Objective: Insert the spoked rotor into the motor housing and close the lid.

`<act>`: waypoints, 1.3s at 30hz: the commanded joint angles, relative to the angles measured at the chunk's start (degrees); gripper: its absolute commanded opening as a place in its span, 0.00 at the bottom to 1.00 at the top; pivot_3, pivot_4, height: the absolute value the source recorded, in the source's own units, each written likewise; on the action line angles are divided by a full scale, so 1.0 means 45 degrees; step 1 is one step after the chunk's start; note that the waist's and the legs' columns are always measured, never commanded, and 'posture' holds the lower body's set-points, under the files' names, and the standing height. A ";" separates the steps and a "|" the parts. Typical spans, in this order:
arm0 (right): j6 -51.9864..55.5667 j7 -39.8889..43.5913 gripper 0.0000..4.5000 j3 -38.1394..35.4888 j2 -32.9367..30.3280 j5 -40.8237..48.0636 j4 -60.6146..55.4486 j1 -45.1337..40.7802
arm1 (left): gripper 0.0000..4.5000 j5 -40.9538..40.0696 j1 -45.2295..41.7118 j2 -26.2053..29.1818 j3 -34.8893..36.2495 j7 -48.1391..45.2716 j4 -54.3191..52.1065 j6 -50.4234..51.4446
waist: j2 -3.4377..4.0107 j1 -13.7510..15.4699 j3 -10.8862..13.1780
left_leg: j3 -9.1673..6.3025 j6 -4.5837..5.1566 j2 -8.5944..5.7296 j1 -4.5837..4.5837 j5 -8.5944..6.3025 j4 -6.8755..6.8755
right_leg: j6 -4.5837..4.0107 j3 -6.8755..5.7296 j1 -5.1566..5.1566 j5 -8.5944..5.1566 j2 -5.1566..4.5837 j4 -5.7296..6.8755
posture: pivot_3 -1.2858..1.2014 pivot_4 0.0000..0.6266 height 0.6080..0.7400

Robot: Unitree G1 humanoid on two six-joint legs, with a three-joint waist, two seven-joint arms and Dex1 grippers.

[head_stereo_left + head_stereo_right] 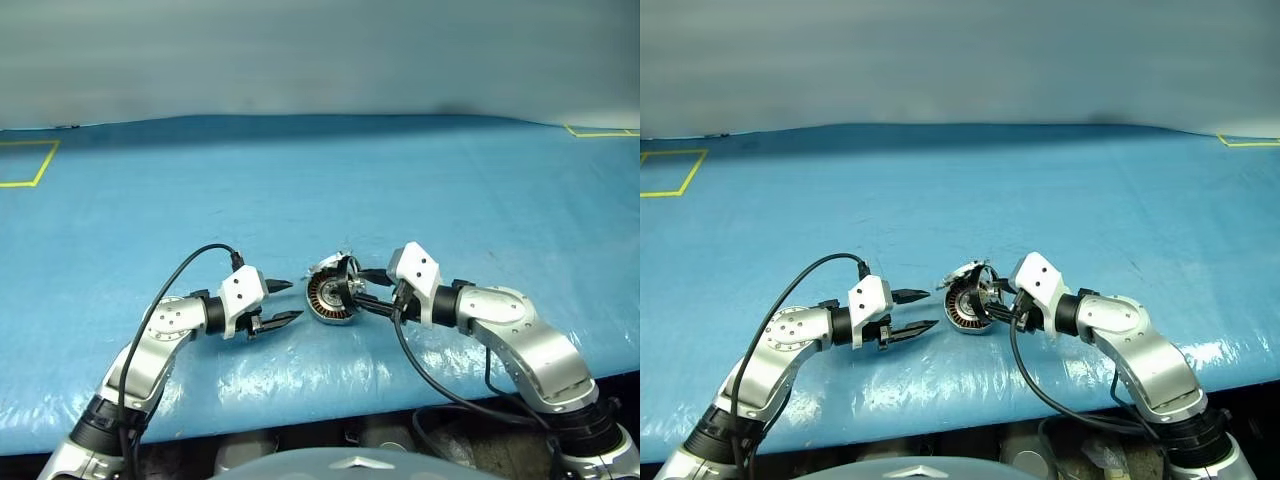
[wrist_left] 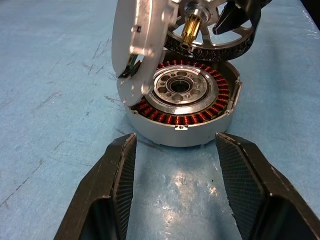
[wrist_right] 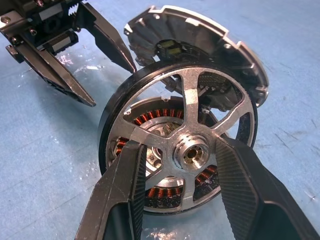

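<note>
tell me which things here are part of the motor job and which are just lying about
Part of the job:
- spoked rotor, held in the right claw over the housing
- motor housing with copper windings
- lid, standing open
- left claw, open, empty

Just lying about:
- blue table cover
- yellow tape marks

Blue table cover [image 1: 300, 190], scuffed and glossy; yellow tape outlines [image 1: 28, 165] at far corners; grey wall [image 1: 320, 50] behind.
</note>
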 commanded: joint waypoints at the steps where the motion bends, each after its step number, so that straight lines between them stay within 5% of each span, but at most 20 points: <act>1: -0.0111 0.0246 0.39 0.0312 -0.0221 -0.0029 -0.0236 -0.0381 | 0.59 -0.0207 0.0024 -0.0020 0.0047 -0.0009 -0.0529 -0.0122 | 0.0000 -0.0007 0.0000 | 0.0000 0.0000 -0.0001 0.0000 0.0000 0.0000 | 0.0000 0.0000 0.0000 0.0000 0.0000 0.0000 | 0.52 0.24 1.00; 35: -0.0556 0.0588 0.39 0.1683 -0.0986 -0.1677 0.0571 -0.1105 | 0.59 0.0111 0.0141 0.0041 -0.0393 -0.0297 -0.0158 -0.0773 | -0.0002 -0.0029 -0.0002 | 0.0001 0.0006 0.0002 0.0001 -0.0004 0.0006 | 0.0000 -0.0001 0.0002 -0.0003 -0.0002 -0.0003 | 0.52 0.24 1.00; 39: -0.0831 0.0603 0.65 0.1907 -0.1081 -0.2087 0.0594 -0.1177 | 0.59 0.0154 0.0180 -0.0024 -0.0385 -0.0258 -0.0042 -0.0863 | -0.0001 -0.0025 -0.0001 | 0.0001 0.0006 0.0002 0.0001 -0.0004 0.0006 | 0.0000 -0.0003 0.0001 -0.0004 -0.0003 -0.0003 | 0.52 0.24 1.00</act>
